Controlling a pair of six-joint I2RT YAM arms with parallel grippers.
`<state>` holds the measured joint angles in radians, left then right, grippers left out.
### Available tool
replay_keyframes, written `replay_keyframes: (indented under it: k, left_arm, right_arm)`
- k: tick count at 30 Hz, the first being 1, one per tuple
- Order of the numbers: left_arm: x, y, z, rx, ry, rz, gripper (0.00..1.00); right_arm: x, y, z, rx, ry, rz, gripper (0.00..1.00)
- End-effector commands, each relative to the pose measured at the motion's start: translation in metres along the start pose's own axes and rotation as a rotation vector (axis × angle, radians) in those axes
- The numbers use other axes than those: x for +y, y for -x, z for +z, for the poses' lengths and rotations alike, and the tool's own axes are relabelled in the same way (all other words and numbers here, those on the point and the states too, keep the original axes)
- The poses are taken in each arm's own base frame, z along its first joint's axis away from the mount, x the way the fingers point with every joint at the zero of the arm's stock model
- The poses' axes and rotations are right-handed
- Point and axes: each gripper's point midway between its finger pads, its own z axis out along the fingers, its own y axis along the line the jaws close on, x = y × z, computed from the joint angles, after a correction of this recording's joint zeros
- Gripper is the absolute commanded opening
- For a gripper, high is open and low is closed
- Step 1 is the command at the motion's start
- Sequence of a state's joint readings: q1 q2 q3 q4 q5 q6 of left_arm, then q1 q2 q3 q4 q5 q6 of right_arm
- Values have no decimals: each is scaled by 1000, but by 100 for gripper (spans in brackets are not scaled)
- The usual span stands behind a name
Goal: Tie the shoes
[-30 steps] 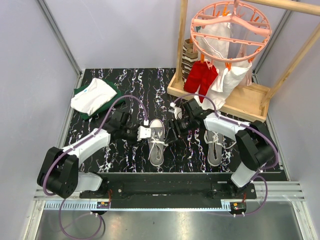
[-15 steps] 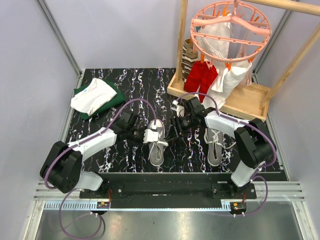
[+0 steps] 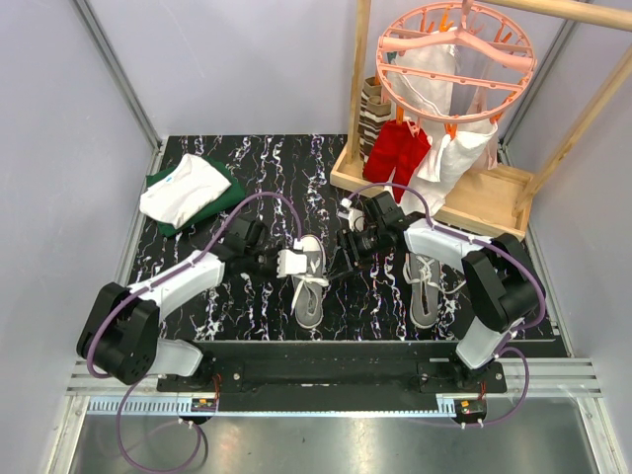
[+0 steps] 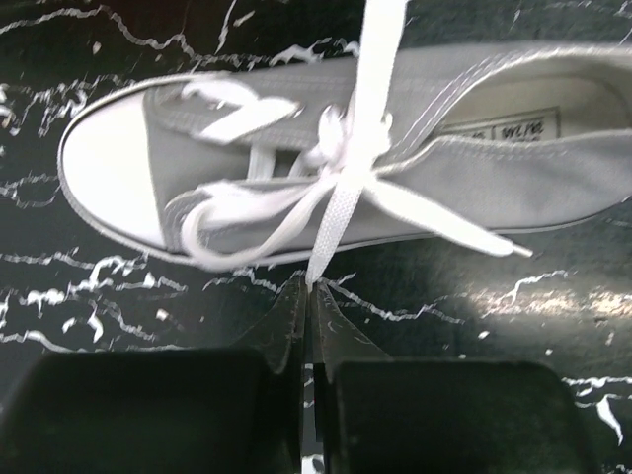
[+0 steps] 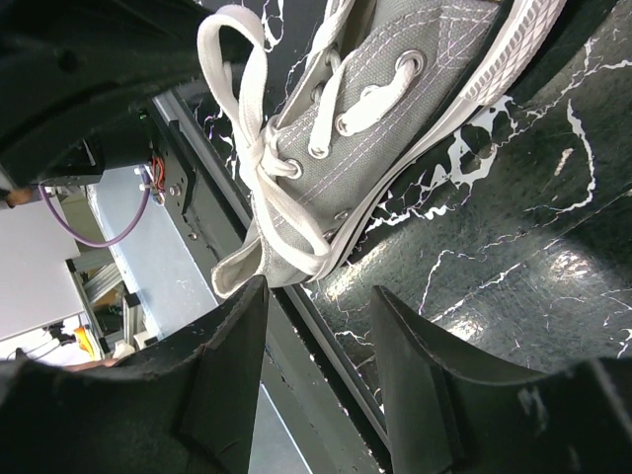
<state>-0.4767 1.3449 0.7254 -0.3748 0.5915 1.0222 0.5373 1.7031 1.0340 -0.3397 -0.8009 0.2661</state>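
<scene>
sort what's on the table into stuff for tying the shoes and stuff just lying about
For the job:
- middle grey sneaker
- its white lace, pinched in the left gripper
- right gripper, open beside that sneaker
- second grey sneaker

Lying about:
- folded clothes
- wooden rack
- pink peg hanger
- red garment

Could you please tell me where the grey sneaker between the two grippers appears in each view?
Top external: sneaker near the picture's centre.
Left wrist: across the upper half, toe cap at left.
Right wrist: diagonally across top centre.
Shared landmark: its white laces.
</scene>
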Motion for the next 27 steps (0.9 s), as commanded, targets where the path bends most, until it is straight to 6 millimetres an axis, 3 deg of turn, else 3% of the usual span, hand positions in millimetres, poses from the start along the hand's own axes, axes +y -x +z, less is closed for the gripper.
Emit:
replay_keyframes:
  k: [1, 13, 27]
  left_arm:
    - [6, -5, -11, 22, 32, 37, 0]
    - [-3, -26, -19, 71, 19, 28, 0]
    - [-7, -37, -20, 93, 6, 40, 0]
  right_arm:
    - [8, 11, -1, -17, 29, -22, 54]
    - [13, 11, 2, 2, 71, 14, 52]
    - [39, 29, 16, -10, 165, 41, 56]
